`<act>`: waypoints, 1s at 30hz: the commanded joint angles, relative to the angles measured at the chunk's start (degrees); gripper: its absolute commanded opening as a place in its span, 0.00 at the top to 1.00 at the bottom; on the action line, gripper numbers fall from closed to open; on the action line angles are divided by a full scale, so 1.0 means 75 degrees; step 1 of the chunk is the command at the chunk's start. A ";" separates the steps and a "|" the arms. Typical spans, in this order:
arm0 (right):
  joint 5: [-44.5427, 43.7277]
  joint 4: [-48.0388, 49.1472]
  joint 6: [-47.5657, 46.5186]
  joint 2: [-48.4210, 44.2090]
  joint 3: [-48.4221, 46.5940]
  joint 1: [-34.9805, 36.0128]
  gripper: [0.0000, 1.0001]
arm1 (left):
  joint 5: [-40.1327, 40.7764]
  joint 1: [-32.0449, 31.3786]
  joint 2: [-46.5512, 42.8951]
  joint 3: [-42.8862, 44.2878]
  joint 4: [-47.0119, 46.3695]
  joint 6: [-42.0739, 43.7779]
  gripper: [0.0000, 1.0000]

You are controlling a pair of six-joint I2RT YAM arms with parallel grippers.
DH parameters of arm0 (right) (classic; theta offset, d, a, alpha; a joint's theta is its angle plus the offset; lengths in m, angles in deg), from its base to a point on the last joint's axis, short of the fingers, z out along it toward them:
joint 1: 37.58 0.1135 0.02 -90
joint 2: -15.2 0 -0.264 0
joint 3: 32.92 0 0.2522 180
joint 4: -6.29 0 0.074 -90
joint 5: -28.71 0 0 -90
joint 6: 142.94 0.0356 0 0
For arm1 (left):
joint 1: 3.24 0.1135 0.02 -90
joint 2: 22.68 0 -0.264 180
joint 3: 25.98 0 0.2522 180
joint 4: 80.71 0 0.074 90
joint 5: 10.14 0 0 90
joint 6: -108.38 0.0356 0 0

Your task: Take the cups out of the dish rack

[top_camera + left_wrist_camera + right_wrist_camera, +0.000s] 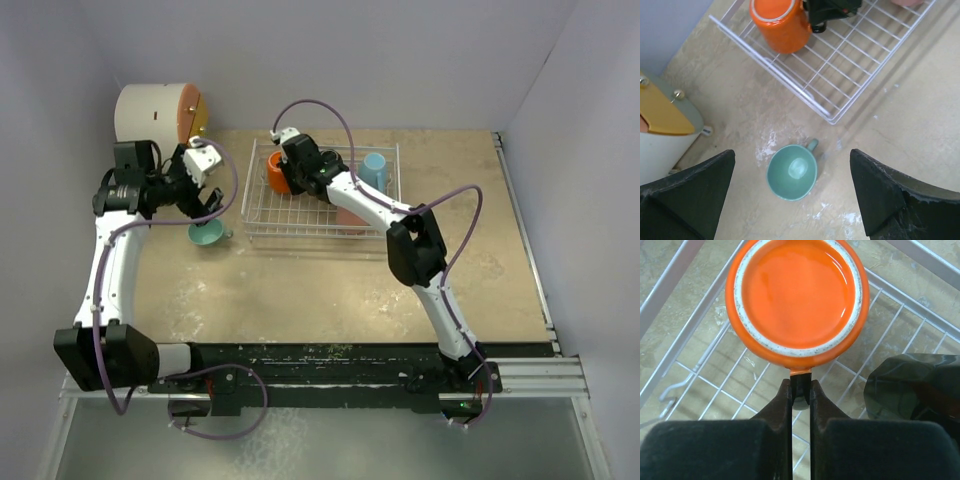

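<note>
1. A white drum [150, 115] with an orange-yellow face stands at the far left corner of the tabletop [300, 290].
2. The left gripper [202, 203] hangs over the left side of the tabletop, near the drum. Its two fingers are spread very wide. It holds nothing.
3. The teal-green mug [791, 172] sits on the tabletop, right under the left gripper. It is just outside the near left corner of the dish rack. It stands the right way up with its open side on top. Its little handle points toward the rack. Nothing touches it.
4. The dish rack [290, 215] is a white wire basket. It sits in the middle of the tabletop, close to the far edge.
5. The orange mug [797, 292] is in the far left corner of the rack. Its flat round bottom, with a pale ring around it, faces the right wrist camera.
6. The right gripper [801, 390] reaches into the rack beside the orange mug. Its fingers are squeezed almost together, and the thin orange handle is pinched between them.
7. The black mug [912, 385] looks dark and shiny. It is in the rack, just to the right of the right gripper's fingers.
8. The pink tumbler [350, 215] is near the rack's near edge, toward the right. The right arm hides part of it.
9. The light blue mug [374, 170] stands by the far right corner of the rack. It is apart from both grippers.
</note>
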 commanded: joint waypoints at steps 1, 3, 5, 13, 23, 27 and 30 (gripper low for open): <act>0.0214 -0.0068 -0.0003 -0.0349 -0.0504 0.0072 1.00 | -0.1093 0.0035 -0.0580 -0.1006 -0.0746 0.0241 0.01; 0.0271 0.0007 0.0068 -0.0719 -0.0366 0.0115 1.00 | -0.1336 0.0036 -0.1020 -0.1481 -0.1214 0.0340 0.01; 0.0357 0.0066 0.0222 -0.1122 -0.0252 0.0129 1.00 | -0.1415 0.0029 -0.1368 -0.1780 -0.1719 0.0231 0.01; 0.2107 0.0017 0.1545 -0.3060 0.0399 0.0055 1.00 | -0.1710 -0.0026 -0.2320 -0.2709 -0.2660 0.1081 0.01; 0.4876 0.2963 0.4923 -0.5655 0.4200 -0.0055 1.00 | -0.1385 -0.0686 -0.4134 -0.3981 -0.4834 0.2644 0.00; 0.5044 0.4204 0.5857 -0.6247 0.5286 -0.0055 1.00 | -0.1521 -0.0811 -0.4666 -0.4274 -0.5263 0.2868 0.05; 0.5416 0.4883 0.6518 -0.6467 0.5765 -0.0032 1.00 | -0.1727 -0.0871 -0.5057 -0.4513 -0.5245 0.3167 0.08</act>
